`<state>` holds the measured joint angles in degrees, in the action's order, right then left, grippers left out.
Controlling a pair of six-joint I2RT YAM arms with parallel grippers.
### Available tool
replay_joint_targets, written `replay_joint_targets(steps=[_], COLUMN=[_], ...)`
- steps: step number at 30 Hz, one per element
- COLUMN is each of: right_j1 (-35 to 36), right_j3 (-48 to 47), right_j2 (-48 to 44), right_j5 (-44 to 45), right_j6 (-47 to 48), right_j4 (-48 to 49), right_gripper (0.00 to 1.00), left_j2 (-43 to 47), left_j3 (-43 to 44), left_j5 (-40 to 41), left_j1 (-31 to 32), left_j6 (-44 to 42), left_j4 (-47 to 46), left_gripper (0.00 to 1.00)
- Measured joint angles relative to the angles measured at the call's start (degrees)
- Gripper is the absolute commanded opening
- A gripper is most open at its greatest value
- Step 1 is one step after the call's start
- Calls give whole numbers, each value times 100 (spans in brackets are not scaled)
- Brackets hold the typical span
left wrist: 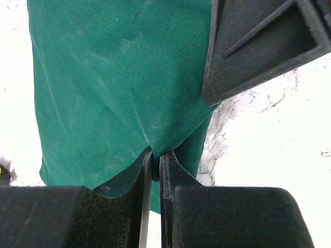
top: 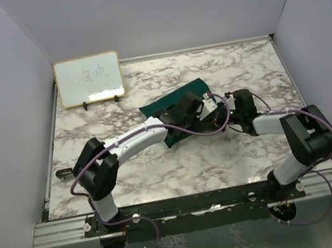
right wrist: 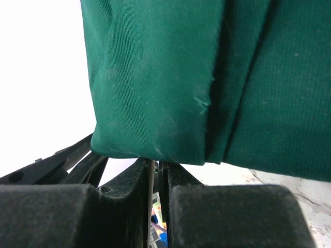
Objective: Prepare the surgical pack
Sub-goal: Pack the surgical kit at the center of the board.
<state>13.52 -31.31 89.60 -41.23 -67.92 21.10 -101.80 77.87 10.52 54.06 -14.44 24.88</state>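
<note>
Overhead view of a marble table (top: 181,176) with two robot arms reaching in from its near edge, the left from 7 o'clock and the right from 5 o'clock. Both met over a dark green drape (top: 169,105), which lay folded into a rough rectangle just beyond the table's centre, toward 1 o'clock. A small wood-framed whiteboard (top: 89,80) stood apart at 11 o'clock. No tray, instruments or gauze were visible; if present, they were hidden inside the fold or under the arms.

In the left wrist view, the left gripper (left wrist: 155,152) had its fingers pressed together on a pleat of the cloth, and the fabric puckered toward the tips. That suggested a firm pinch on a fold, probably to lift or steady it.

In the right wrist view, the right gripper (right wrist: 156,163) had its fingers drawn almost together, with only a thin slit between them. The rounded folded edge of the drape sat right at the tips, at 12 o'clock. Whether any cloth was caught between them could not be told.

Two grips so close together probably served to control one edge of the bundle so a fold could be carried over evenly. The wrapping looked partly done.
</note>
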Motion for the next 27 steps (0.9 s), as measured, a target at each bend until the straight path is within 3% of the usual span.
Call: replay_joint_targets(steps=[27], right_j1=[979], right_j3=[295], right_j2=[166], right_j5=[2306], right_j6=[-942], right_j4=[1738], right_gripper=[14], left_j2=[133], left_j3=[-17], left_j5=[-133], left_j1=[4], left_j6=[70], left_j4=[-37], left_gripper=[0])
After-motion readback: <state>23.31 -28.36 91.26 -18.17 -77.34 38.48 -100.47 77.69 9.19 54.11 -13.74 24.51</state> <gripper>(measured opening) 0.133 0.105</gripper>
